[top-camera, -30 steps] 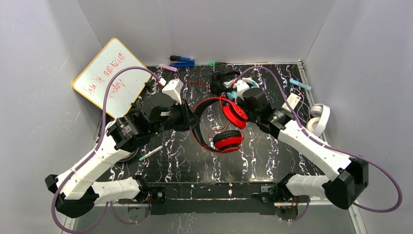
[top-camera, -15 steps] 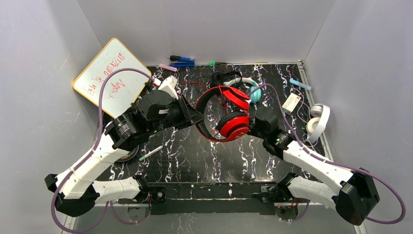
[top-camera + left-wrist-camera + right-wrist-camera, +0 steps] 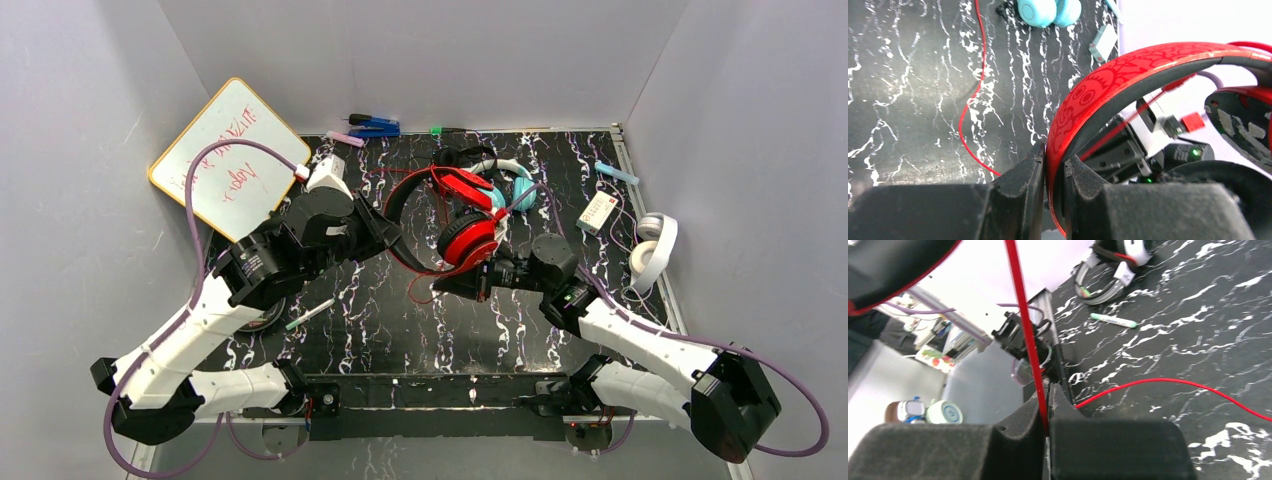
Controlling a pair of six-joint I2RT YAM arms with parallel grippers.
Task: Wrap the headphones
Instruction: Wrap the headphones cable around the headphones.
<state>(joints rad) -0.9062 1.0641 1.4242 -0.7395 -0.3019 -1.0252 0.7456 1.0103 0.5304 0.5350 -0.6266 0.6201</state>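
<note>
Both sets of jaws are closed on something red. On my left wrist view the left gripper has its two dark fingers pressed against either side of the patterned headband of the red headphones, so the band is pinched between them near its middle. From above, the left gripper sits at the left side of that band, and the band arcs away from it toward both ear cups.

One round red ear cup faces up near the middle of the table, and the other cup lies just behind it.

The right gripper is clamped on the thin red cord, which rises straight up out of the pinch toward the cup. More of that cord trails in a loose curve across the black marbled surface to the right of the fingers. From overhead, the right gripper points left, just in front of the red cup.

The teal headphones lie just behind the red pair, with the small black headphones beside them at the back. The all-white headphones rest at the right edge. The white-and-black headphones lie at the left side, under my left arm, near a green-tipped marker. A whiteboard leans at the back left.
</note>
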